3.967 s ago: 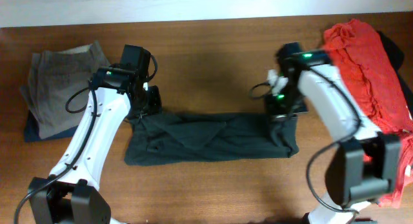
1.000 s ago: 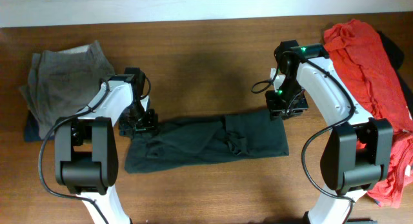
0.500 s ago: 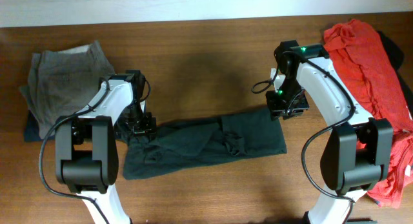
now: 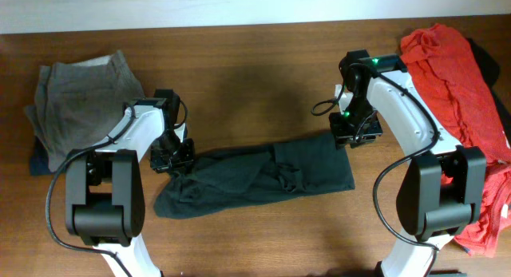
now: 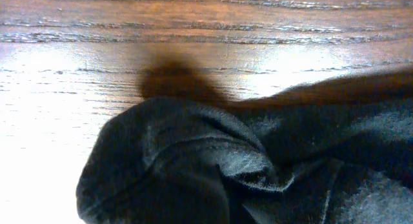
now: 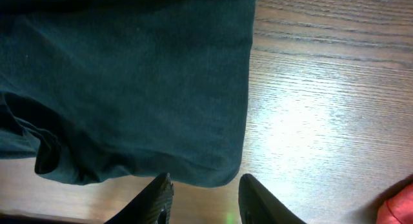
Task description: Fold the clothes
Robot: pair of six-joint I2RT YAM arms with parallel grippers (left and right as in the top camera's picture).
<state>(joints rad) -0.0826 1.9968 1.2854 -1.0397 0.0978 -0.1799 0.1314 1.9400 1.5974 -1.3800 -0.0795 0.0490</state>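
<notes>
Only the overhead view takes in the whole of the dark trousers (image 4: 255, 177). They lie crumpled lengthwise across the middle of the table (image 4: 255, 69). It also shows what lies to the sides. A pile of grey-khaki trousers (image 4: 80, 105) sits on a navy garment (image 4: 36, 161) well to the left of the dark trousers, and a red cloth (image 4: 451, 77) lies well to their right.

The left wrist view gives only a raised bunch of the dark fabric close under the camera, with bare wood beyond. Its own fingers are out of frame. From above, the left gripper (image 4: 172, 153) sits at the left end of the dark trousers, clenched tight. Fabric is pinched inside it.

The right wrist view shows the right gripper (image 6: 205, 192) at the right end of the dark trousers. Its fingers (image 6: 161, 198) are part spread, with the tips just at the hem's edge and wood showing between them, grasping nothing.
</notes>
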